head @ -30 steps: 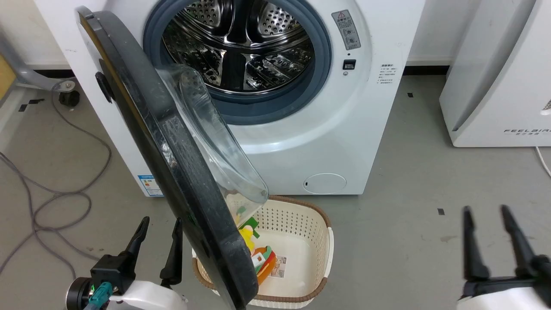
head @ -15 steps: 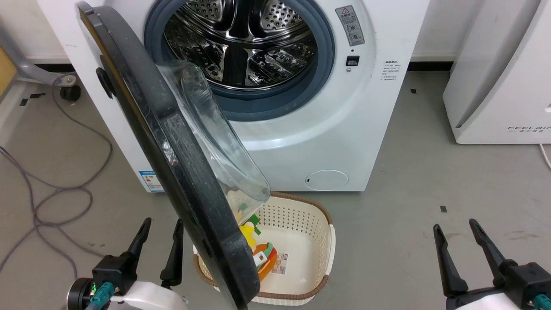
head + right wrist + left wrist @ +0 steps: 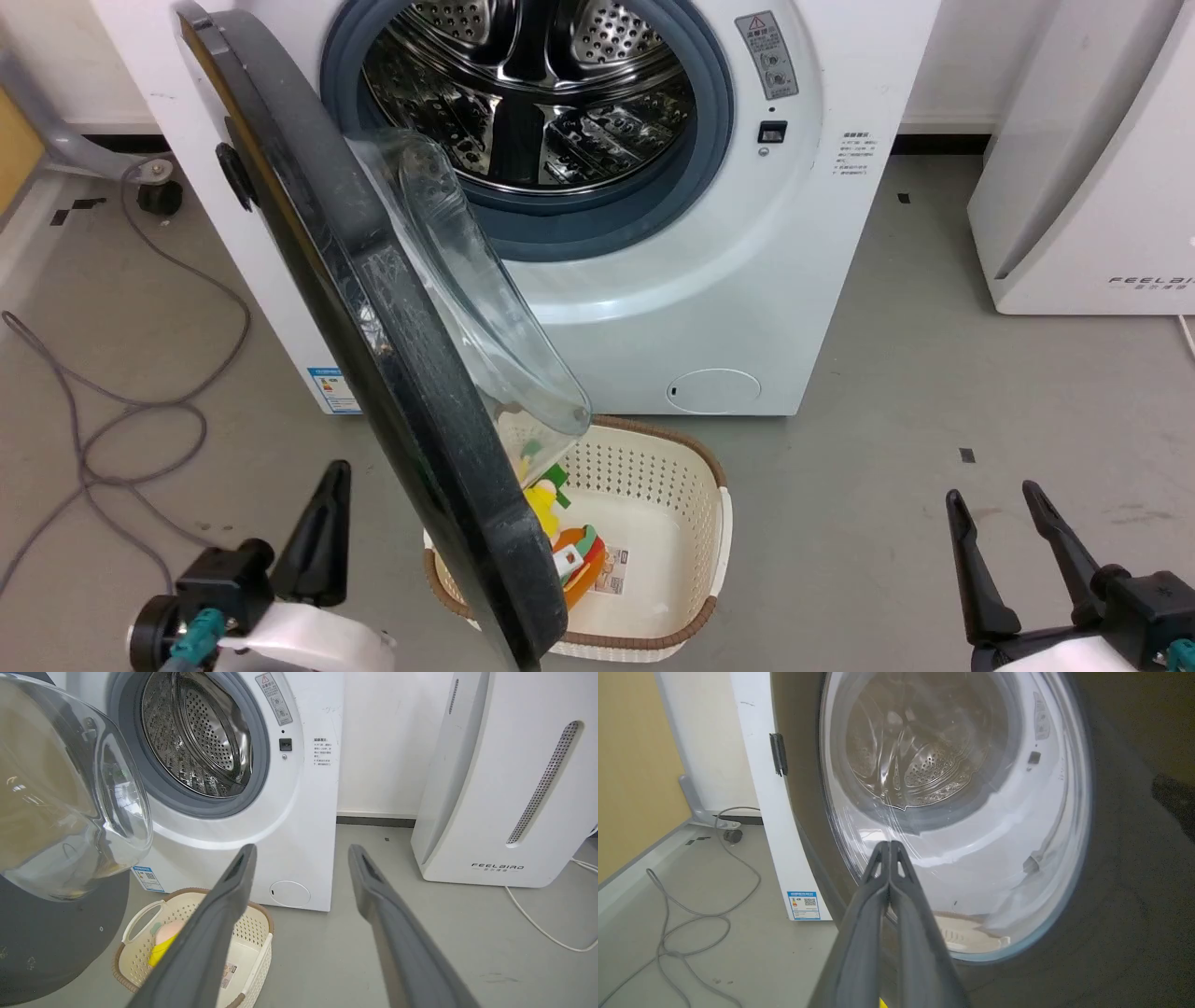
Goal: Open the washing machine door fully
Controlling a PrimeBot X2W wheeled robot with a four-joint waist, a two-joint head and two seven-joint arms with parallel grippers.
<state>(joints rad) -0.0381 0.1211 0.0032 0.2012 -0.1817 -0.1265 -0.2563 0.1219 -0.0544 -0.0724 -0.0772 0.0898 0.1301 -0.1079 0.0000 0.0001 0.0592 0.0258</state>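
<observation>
The washing machine door [image 3: 392,373] stands swung well out from the white machine [image 3: 747,280], hinged at its left; its black rim and clear glass bowl [image 3: 467,308] face the steel drum [image 3: 532,93]. My left gripper [image 3: 331,481] is shut with nothing in it, low on the outer side of the door and apart from the rim. In the left wrist view its closed fingers [image 3: 889,896] point at the door's outer face [image 3: 962,812]. My right gripper [image 3: 994,499] is open at the lower right, far from the door; its fingers [image 3: 219,914] spread wide.
A cream perforated basket [image 3: 681,504] with colourful items sits on the floor under the door's free edge. Grey cables [image 3: 121,411] loop on the floor at left. A white appliance [image 3: 1083,159] stands to the right of the machine, with open grey floor between.
My left gripper has shut; its two fingers were spread before. My right gripper has moved left and lower in the view. The door stands as it did.
</observation>
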